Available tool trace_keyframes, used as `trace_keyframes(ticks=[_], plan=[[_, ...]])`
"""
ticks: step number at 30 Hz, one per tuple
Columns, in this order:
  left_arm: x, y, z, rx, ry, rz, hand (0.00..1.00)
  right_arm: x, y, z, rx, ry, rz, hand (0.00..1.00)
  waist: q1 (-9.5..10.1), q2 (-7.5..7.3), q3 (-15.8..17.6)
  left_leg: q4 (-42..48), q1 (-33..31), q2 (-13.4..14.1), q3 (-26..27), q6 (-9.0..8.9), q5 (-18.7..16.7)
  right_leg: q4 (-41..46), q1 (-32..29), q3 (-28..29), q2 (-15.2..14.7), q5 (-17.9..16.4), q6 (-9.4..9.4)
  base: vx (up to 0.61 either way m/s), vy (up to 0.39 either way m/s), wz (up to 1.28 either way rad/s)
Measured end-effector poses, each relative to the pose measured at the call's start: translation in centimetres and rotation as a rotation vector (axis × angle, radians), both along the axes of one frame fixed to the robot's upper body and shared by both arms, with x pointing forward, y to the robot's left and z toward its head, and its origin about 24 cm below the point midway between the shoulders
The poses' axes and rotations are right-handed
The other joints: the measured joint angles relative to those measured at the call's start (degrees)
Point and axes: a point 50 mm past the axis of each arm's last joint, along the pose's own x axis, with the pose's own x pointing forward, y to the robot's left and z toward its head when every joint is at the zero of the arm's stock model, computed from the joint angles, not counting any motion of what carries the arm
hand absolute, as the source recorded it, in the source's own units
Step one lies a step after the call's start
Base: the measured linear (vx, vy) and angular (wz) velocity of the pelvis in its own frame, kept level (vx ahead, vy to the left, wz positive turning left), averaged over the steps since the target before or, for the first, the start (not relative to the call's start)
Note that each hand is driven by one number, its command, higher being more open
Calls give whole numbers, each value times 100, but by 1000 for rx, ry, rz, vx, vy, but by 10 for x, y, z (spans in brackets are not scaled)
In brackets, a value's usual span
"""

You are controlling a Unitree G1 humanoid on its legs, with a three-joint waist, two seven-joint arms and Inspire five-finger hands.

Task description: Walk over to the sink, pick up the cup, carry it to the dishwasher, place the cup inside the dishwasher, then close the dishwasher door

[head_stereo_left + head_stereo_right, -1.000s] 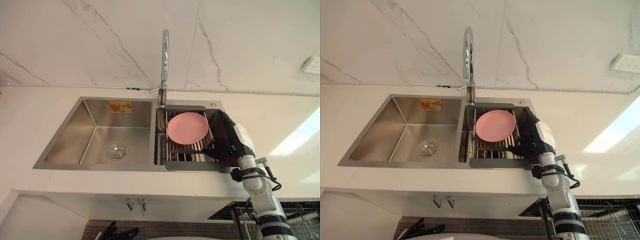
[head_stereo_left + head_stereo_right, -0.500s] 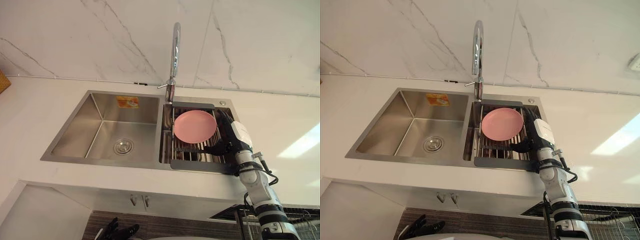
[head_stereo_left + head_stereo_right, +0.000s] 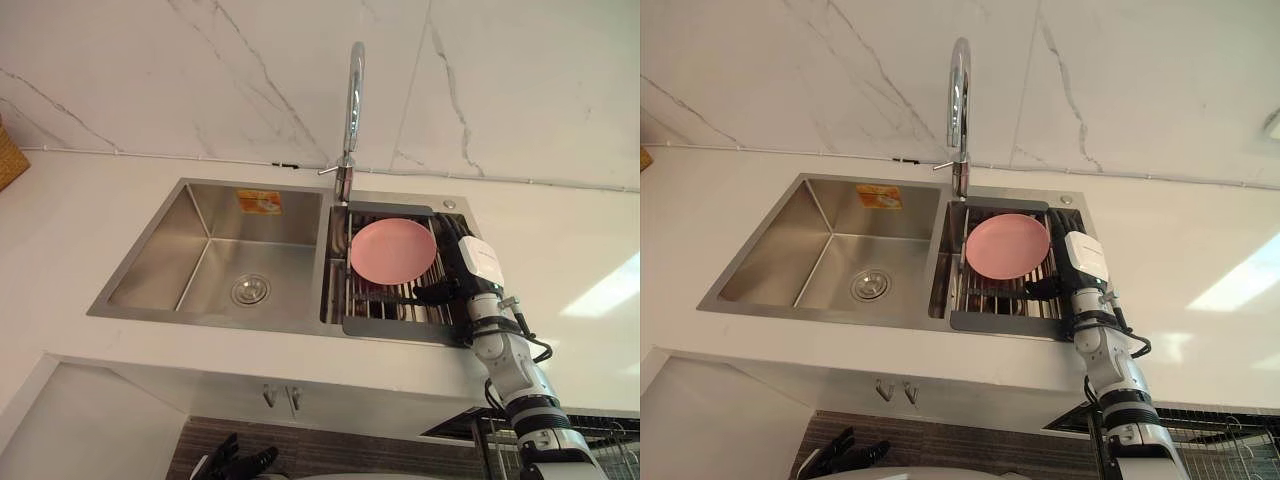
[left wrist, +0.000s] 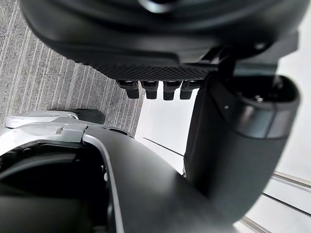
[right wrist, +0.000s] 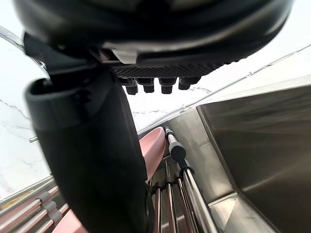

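A round pink plate [image 3: 392, 250] lies on a roll-up metal rack [image 3: 385, 305] across the right basin of a steel double sink [image 3: 200, 318]. My right hand [image 3: 462, 270] hovers at the rack's right edge beside the plate, its fingers straight and its thumb reaching toward the rack. Nothing is held in it. In the right wrist view the thumb [image 5: 92, 160] stands over the rack bars [image 5: 187, 194], with the plate's rim [image 5: 154, 145] just past it. My left hand [image 3: 235, 465] hangs low below the counter, open and idle.
A tall chrome faucet [image 3: 354, 90] rises behind the divider between the basins. White counter surrounds the sink, with a marble wall behind. A wire dish rack [image 3: 1230, 430] shows below the counter at the lower right. A wicker basket [image 3: 8, 160] sits at the far left.
The camera has shifted, so the whole sink sits further right and slightly higher in view. My right hand stays at the rack's right edge beside the plate.
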Motion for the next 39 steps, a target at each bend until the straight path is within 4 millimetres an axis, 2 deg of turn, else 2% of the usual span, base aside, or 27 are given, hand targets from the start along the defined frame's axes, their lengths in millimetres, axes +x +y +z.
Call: trace_keyframes(ticks=[25,34,39], plan=[[2,0,1,-12,-8,-23,100,15,-4,5,-13,-44,-39,100,-9,42,45,-5,-104,-3,-157,-9,50,-75,20,-159,9,0,-2,-11,-6,2],[5,1,2,-10,-17,-51,100,21,-5,11,-56,-49,-6,100,-9,35,134,-7,-160,0,-218,-10,85,-76,-1,-233,11,-2,-5,-9,-4,3],[8,1,3,-9,-22,-64,100,22,3,10,-121,-40,62,100,20,37,146,-7,-187,8,-263,-15,100,-87,-1,-280,19,-2,-9,-6,-9,6]])
